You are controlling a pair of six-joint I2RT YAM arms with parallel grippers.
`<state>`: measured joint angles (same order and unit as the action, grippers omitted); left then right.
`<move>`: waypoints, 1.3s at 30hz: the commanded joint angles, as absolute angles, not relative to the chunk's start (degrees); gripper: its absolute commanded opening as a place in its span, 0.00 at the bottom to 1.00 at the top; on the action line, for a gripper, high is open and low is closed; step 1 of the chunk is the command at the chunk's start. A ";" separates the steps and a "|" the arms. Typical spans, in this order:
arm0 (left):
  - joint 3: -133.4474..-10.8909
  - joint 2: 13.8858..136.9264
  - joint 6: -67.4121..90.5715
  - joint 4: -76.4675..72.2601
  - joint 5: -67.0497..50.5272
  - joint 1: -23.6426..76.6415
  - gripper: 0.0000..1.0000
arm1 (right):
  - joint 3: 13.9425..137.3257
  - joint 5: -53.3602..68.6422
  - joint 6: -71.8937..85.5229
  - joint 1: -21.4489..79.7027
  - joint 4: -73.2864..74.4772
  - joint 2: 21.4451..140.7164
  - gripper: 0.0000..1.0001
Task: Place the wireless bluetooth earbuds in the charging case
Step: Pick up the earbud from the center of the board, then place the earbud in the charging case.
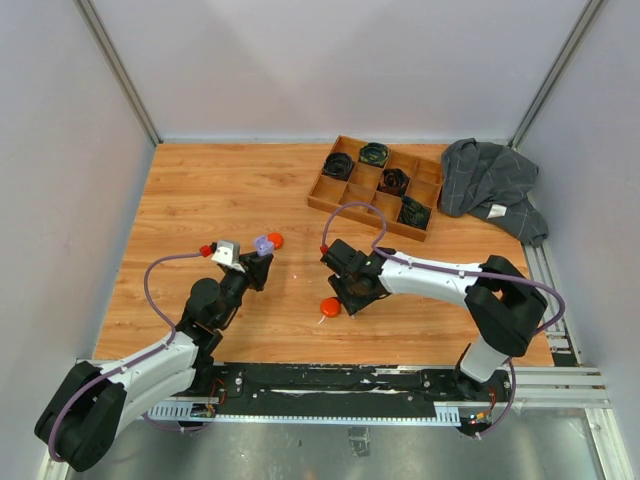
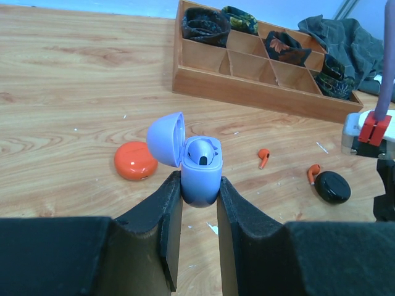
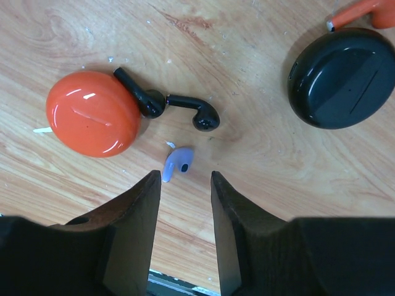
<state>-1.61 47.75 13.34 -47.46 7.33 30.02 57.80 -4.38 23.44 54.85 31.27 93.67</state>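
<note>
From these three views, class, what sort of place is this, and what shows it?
Probably a robot lab cell: two black-and-white robot arms bolted beside a wooden tabletop, plain white walls around it, metal frame rails.

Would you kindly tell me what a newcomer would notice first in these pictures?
Most striking is the open lilac charging case, clamped in the left hand with one lilac bud seated inside. The open right hand hangs over a loose lilac earbud on the table, beside an orange case and two black earbuds.

Top: high, distant. Wrists: close, low; both seemingly share black case [image 2: 333,187].
</note>
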 commanded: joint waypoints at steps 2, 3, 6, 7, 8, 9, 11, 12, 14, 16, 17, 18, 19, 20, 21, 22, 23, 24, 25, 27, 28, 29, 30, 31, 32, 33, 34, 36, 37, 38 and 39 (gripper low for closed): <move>-2.94 47.13 13.40 -49.27 6.52 29.62 0.00 | 59.61 -3.12 26.70 54.06 30.13 95.79 0.38; -2.92 47.20 13.36 -49.22 6.46 29.62 0.00 | 59.69 -3.20 26.84 53.99 30.02 96.11 0.38; -2.99 47.30 13.28 -49.38 5.64 29.62 0.00 | 59.52 -3.10 27.06 53.66 29.59 97.46 0.35; -2.99 47.35 13.23 -49.51 5.41 29.62 0.00 | 59.50 -3.08 27.12 53.62 29.54 97.95 0.34; -3.01 47.45 13.19 -49.68 5.17 29.66 0.00 | 59.39 -3.10 27.12 53.68 29.46 98.26 0.34; -2.99 47.38 13.18 -49.77 4.99 29.62 0.00 | 59.33 -3.16 27.01 53.62 29.40 98.48 0.32; -2.99 47.54 13.10 -49.91 4.72 29.62 0.00 | 59.13 -3.09 27.01 53.65 29.41 98.70 0.29; -3.00 47.67 13.10 -49.92 4.56 29.62 0.00 | 59.07 -3.08 26.94 53.62 29.39 98.70 0.28; -3.15 47.89 13.09 -49.92 4.18 29.62 0.00 | 58.99 -2.93 26.71 53.62 29.44 98.51 0.24; -3.16 47.99 13.05 -50.05 3.69 29.62 0.00 | 58.72 -2.81 26.55 53.61 29.43 97.80 0.21; -3.12 48.02 12.94 -50.21 3.43 29.62 0.00 | 58.57 -2.74 26.37 53.61 29.43 97.25 0.19; -3.04 48.04 12.85 -50.52 3.09 29.62 0.00 | 58.44 -2.73 26.22 53.61 29.45 96.58 0.17; -2.99 47.99 12.76 -50.92 2.65 29.62 0.00 | 58.36 -2.71 26.10 53.61 29.50 95.92 0.15; -2.77 47.99 12.75 -51.57 2.02 29.62 0.00 | 58.27 -2.72 25.93 53.69 29.47 95.10 0.14; -2.52 48.01 12.62 -52.39 1.30 29.62 0.00 | 58.35 -2.85 25.60 53.77 29.40 94.36 0.14; -2.24 48.08 12.47 -53.42 0.30 29.62 0.00 | 58.36 -3.01 25.15 53.83 29.42 93.47 0.13; -1.86 48.20 12.34 -54.54 -0.75 29.62 0.00 | 58.50 -3.30 24.67 53.94 29.36 92.49 0.13; -1.66 48.40 12.26 -55.61 -1.59 29.62 0.00 | 58.73 -3.59 24.13 54.04 29.36 91.14 0.13; -1.44 48.59 12.11 -56.62 -2.54 29.62 0.00 | 58.94 -3.91 23.66 54.13 29.29 90.02 0.13; -1.12 48.81 11.58 -58.63 -5.00 29.62 0.00 | 59.14 -4.29 22.60 54.23 28.72 87.74 0.13; -0.88 48.90 11.29 -59.88 -6.05 29.62 0.00 | 59.35 -4.38 22.14 54.31 28.35 86.47 0.13; -0.57 49.01 11.07 -61.10 -7.18 29.62 0.00 | 59.53 -4.39 21.61 54.31 27.99 85.15 0.13; -0.11 49.12 10.93 -62.54 -8.17 29.62 0.00 | 59.71 -4.39 20.97 54.38 27.51 83.85 0.13; 0.16 49.21 10.86 -64.07 -9.35 29.62 0.00 | 59.95 -4.39 20.44 54.40 26.98 82.47 0.12; 0.48 49.28 10.74 -65.47 -10.62 29.62 0.00 | 60.34 -4.39 19.81 54.40 26.48 81.24 0.12; 0.72 49.38 10.68 -66.91 -11.67 29.62 0.00 | 60.65 -4.39 19.24 54.48 26.01 79.88 0.12; 0.78 49.47 10.64 -68.42 -12.76 29.62 0.00 | 61.03 -4.39 18.62 54.49 25.42 78.69 0.12; 0.64 49.73 10.26 -69.90 -15.07 29.62 0.00 | 61.74 -3.75 17.38 54.49 23.86 76.45 0.13; 0.57 49.87 10.07 -70.59 -16.11 29.62 0.00 | 62.26 -3.25 16.47 54.54 23.13 75.66 0.13; 0.53 50.04 10.03 -71.42 -17.18 29.66 0.00 | 62.89 -2.91 15.66 54.54 22.44 74.99 0.13; 0.46 50.29 9.96 -72.33 -18.33 29.62 0.00 | 63.55 -2.52 14.99 54.58 21.97 74.49 0.13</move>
